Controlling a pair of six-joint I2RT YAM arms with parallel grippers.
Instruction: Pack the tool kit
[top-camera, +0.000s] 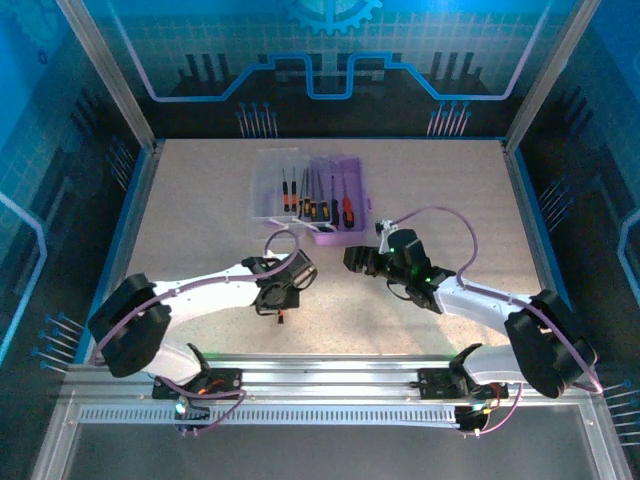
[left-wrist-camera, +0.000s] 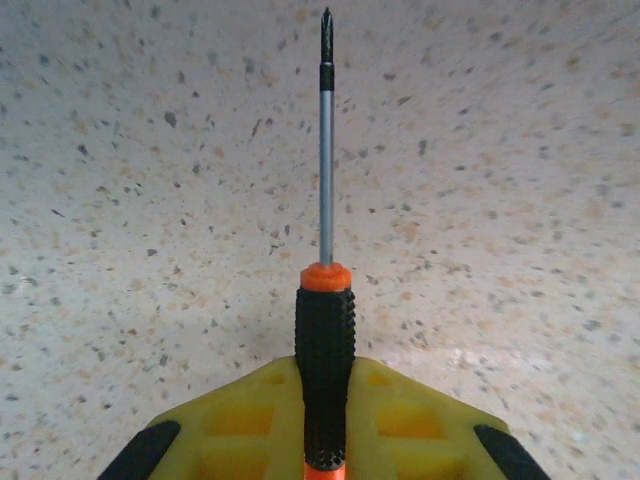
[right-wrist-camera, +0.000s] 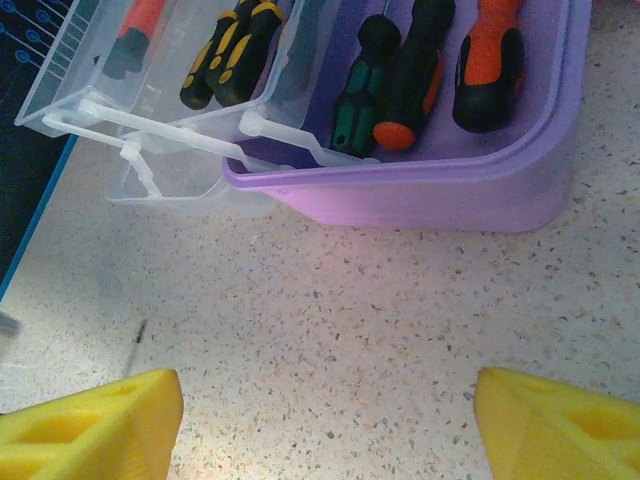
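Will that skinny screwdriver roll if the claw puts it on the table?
Probably yes: the screwdriver has a round handle and the table looks flat. It's likely stiff, since its metal shaft sticks out straight. The bumpy black grip probably stops it slipping from the left claw.

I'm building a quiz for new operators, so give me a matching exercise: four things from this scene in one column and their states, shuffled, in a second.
Column one:
1. left gripper
2. right gripper
3. purple case
4. clear lid

Column two:
A. open and empty, facing the case
B. folded open beside the case
C. shut on the orange-black screwdriver
D. uncovered, with packed screwdrivers inside

Pairs: 1-C, 2-A, 3-D, 4-B
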